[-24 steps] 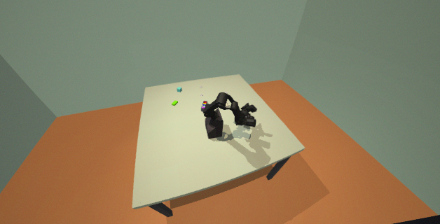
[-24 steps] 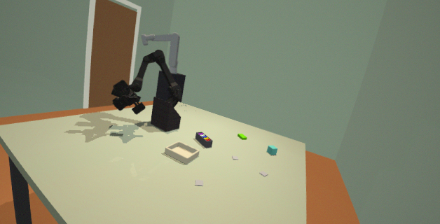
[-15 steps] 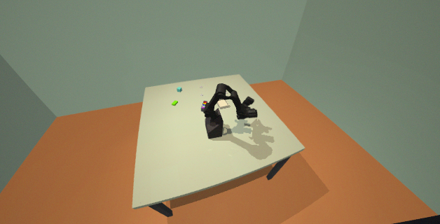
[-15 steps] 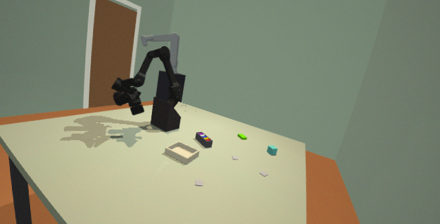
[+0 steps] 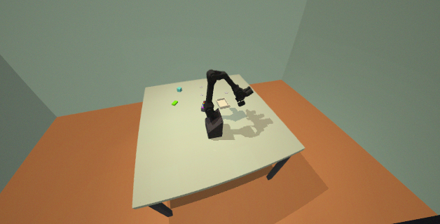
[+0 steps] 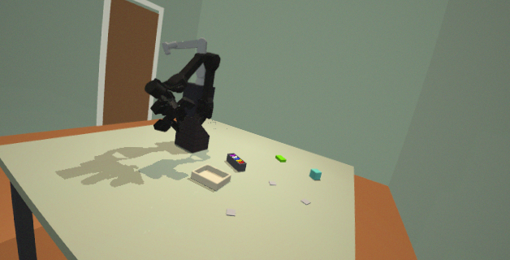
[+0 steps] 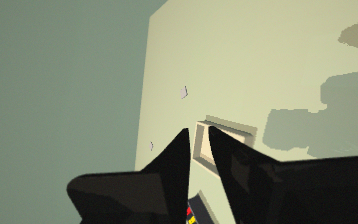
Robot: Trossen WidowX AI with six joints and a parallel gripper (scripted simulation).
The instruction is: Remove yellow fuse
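The yellow fuse (image 7: 192, 220) shows at the lower edge of the wrist view, seated in the dark fuse block (image 5: 203, 108) (image 6: 236, 164) (image 7: 201, 208) beside a red fuse (image 7: 189, 211). The block also holds blue and purple fuses. The beige tray (image 5: 224, 107) (image 6: 222, 182) (image 7: 206, 165) is empty where it shows and stands beside the block. My gripper (image 7: 198, 132) is slightly open, with nothing between its fingertips. It is high above the table, off to the tray's side and away from the block. A finger hides part of the tray in the wrist view.
A bright green block (image 5: 174, 103) (image 6: 280, 158) and a teal cube (image 5: 179, 89) (image 6: 315, 174) lie beyond the fuse block. Several small pale flat pieces, one of them here (image 6: 231, 212) (image 7: 184, 92), lie on the table. The arm's base (image 5: 214, 128) (image 6: 192, 136) stands near the block.
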